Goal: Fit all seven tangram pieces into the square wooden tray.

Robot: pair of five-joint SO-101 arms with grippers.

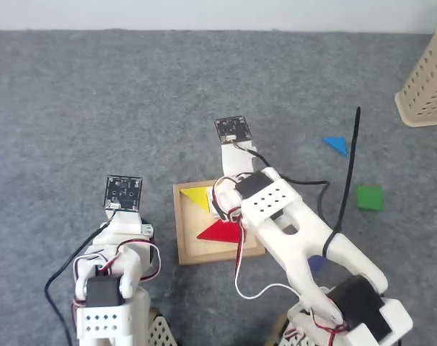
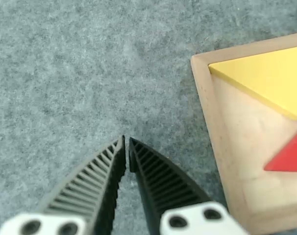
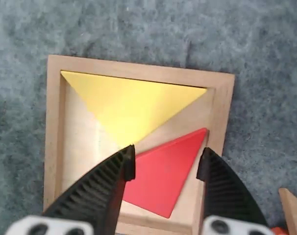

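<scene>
Desk is covered in grey, fuzzy, felt-like matting. The square wooden tray is pale raw wood with a raised rim and a smooth floor, and lies flat directly under the right hand. That hand's two black ribbed fingers stand well apart and grip nothing. They hang above the tray, and whether the tips touch it cannot be told. The red triangle, flat with a matt finish, lies on the tray floor beneath the gap between those fingers. The yellow triangle lies just beyond the fingertips, its long edge against the tray's far rim and its apex pointing back toward the hand, just beside the red piece. A strip of bare wood shows to one side. The left hand has the same black toothed fingers, drawn together with only a thin slit between the tips. It holds nothing and is poised over the matting, just beside the tray's outer rim. A blue triangle and a green square lie loose on the matting, well away from the right hand on its outer side. A cream perforated basket stands farther off still, at the desk's far corner.
</scene>
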